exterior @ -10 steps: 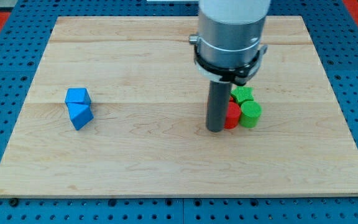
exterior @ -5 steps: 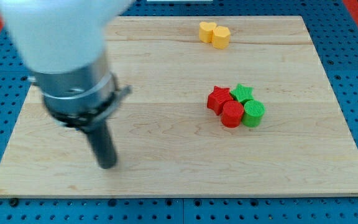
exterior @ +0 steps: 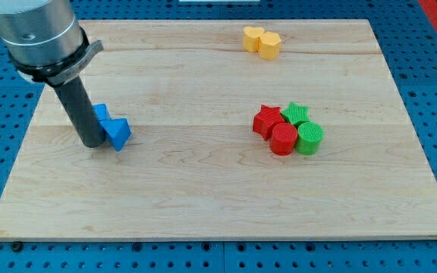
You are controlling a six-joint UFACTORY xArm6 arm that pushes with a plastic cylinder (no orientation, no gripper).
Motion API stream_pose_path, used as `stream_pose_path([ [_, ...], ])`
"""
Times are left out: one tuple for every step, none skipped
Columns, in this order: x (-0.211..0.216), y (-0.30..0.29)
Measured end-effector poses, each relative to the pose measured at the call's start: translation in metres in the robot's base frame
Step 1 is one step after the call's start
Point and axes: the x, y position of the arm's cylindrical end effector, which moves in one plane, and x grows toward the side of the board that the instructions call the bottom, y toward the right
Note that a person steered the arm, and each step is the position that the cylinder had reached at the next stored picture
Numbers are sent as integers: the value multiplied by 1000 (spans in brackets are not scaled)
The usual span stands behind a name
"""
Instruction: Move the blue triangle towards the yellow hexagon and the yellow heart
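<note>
Your tip (exterior: pixel 93 144) has no gripper and holds nothing; it touches the blue triangle (exterior: pixel 117 133) on its left, perhaps; push steadily toward the yellow hexagon (exterior: pixel 270 45) and yellow heart (exterior: pixel 253 37), far upper right of the triangle.

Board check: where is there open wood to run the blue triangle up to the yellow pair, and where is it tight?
Open wood lies between the blue triangle and the yellow heart with the yellow hexagon, and along the view's bottom. It is crowded at right of centre: red star, red cylinder and two green blocks. My tip sits against the triangle's left, beside the other blue block.
</note>
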Motion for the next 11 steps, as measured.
stream_pose_path([
  [0,12],
  [0,25],
  [-1,43],
  [-12,61],
  [-32,78],
  [-66,123],
  [-106,165],
  [-135,187],
  [-144,192],
  [-169,193],
  [-174,195],
])
